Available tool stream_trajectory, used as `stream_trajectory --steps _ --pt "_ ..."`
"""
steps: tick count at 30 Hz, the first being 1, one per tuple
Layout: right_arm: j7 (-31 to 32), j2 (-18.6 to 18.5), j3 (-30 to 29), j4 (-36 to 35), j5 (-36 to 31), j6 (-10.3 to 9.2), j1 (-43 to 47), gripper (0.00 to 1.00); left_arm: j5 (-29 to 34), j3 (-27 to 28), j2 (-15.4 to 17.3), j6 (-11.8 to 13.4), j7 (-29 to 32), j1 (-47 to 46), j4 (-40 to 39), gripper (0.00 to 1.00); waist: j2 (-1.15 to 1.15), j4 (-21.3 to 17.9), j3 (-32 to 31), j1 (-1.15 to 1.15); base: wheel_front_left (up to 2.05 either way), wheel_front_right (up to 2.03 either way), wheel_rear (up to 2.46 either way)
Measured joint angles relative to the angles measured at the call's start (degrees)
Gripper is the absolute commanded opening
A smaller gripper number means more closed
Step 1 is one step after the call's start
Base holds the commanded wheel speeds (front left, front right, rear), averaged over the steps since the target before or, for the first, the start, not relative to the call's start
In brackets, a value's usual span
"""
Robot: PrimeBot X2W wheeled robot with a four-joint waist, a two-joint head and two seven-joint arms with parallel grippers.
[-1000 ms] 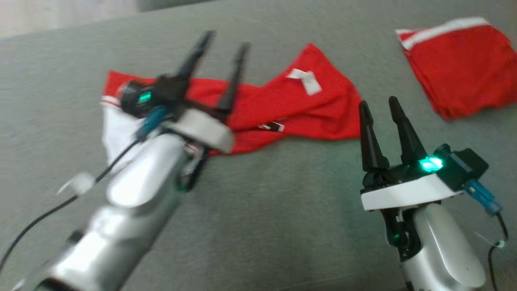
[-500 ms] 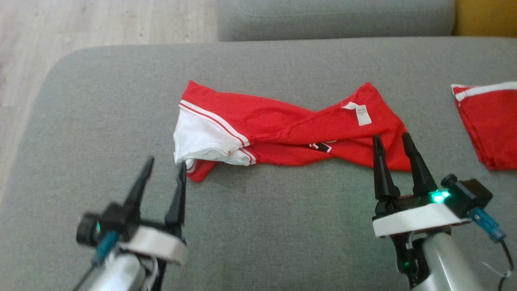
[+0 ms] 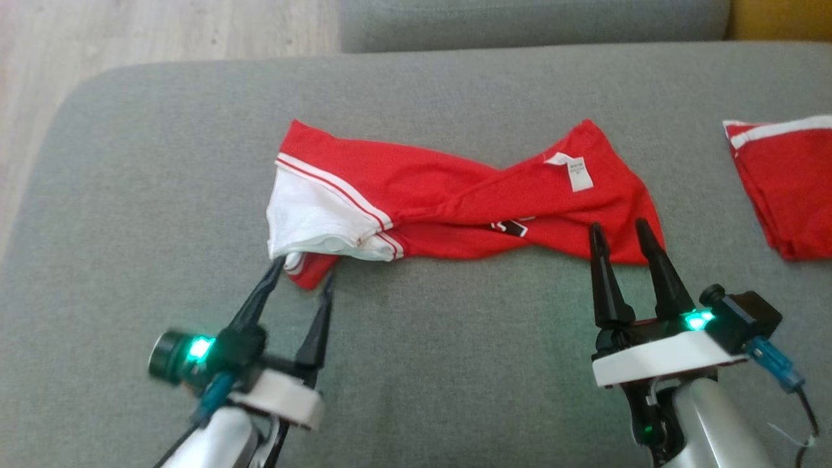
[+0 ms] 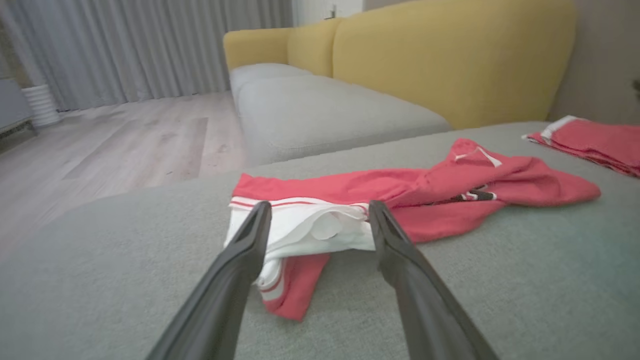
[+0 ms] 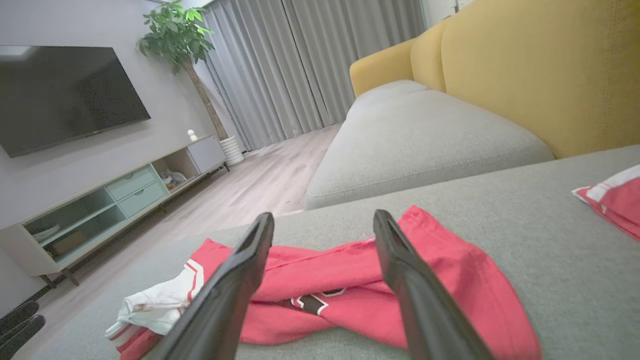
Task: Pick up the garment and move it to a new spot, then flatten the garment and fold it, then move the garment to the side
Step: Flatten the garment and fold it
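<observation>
A red garment (image 3: 455,195) with a white striped end and a white label lies twisted across the grey cushion (image 3: 455,364). My left gripper (image 3: 305,273) is open, its tips at the garment's white end (image 4: 305,230), nothing held. My right gripper (image 3: 621,231) is open too, its tips just at the garment's near right edge (image 5: 450,280). In the right wrist view the left gripper's fingers (image 5: 20,325) peek in at the lower left.
A second red garment (image 3: 786,182), folded with a white band, lies at the right edge of the cushion. Behind are another grey seat (image 3: 533,23) and a yellow backrest (image 4: 450,55). Wooden floor (image 3: 130,32) lies beyond the cushion's left and far edges.
My left gripper pulled back from over the garment to its near left corner, then crept forward to the white end. The camera shifted; the right gripper stays by the garment's right edge.
</observation>
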Motion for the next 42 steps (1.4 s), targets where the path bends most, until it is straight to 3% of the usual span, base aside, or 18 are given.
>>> stream_trajectory --steps 9,16,17,18,19,33,42 --pt "0.0 0.0 0.03 -0.46 0.01 0.0 -1.51 1.0 7.61 -5.52 -0.08 -0.79 4.49 -9.55 5.8 1.0 0.0 -2.67 3.97 0.01 0.0 0.0 0.0" --pt "0.0 0.0 -0.23 -0.59 0.02 0.0 -2.52 1.0 9.95 -5.5 0.3 1.8 6.26 -12.78 8.83 1.0 0.0 -4.57 5.97 0.01 0.0 0.0 0.0" --pt "0.0 0.0 -0.24 -0.6 0.02 0.0 -2.51 1.0 9.93 -5.48 0.31 1.94 6.26 -12.98 8.89 0.67 0.0 -4.71 6.11 0.01 0.0 0.0 0.0" --pt "0.0 0.0 -0.25 -0.6 0.03 0.0 -2.51 1.0 9.93 -5.48 0.31 1.93 6.26 -13.03 8.89 0.1 0.0 -4.82 6.2 0.01 0.0 0.0 0.0" --pt "0.0 0.0 -0.25 -0.6 0.05 0.0 -2.51 1.0 9.93 -5.52 0.31 1.92 6.26 -13.03 8.94 0.0 0.0 -4.89 6.26 0.01 0.0 0.0 0.0" --pt "0.0 0.0 -0.1 -0.38 0.64 0.0 -2.5 1.0 8.65 -5.2 1.34 2.07 6.33 -13.03 7.46 0.0 0.0 -4.51 4.28 0.0 0.0 0.0 0.0" --pt "0.0 -0.01 0.76 -0.16 1.59 0.0 -2.49 1.0 7.16 -4.03 5.72 -2.99 10.24 -19.1 3.82 0.0 0.0 -5.57 3.21 -0.01 0.0 0.0 0.0"
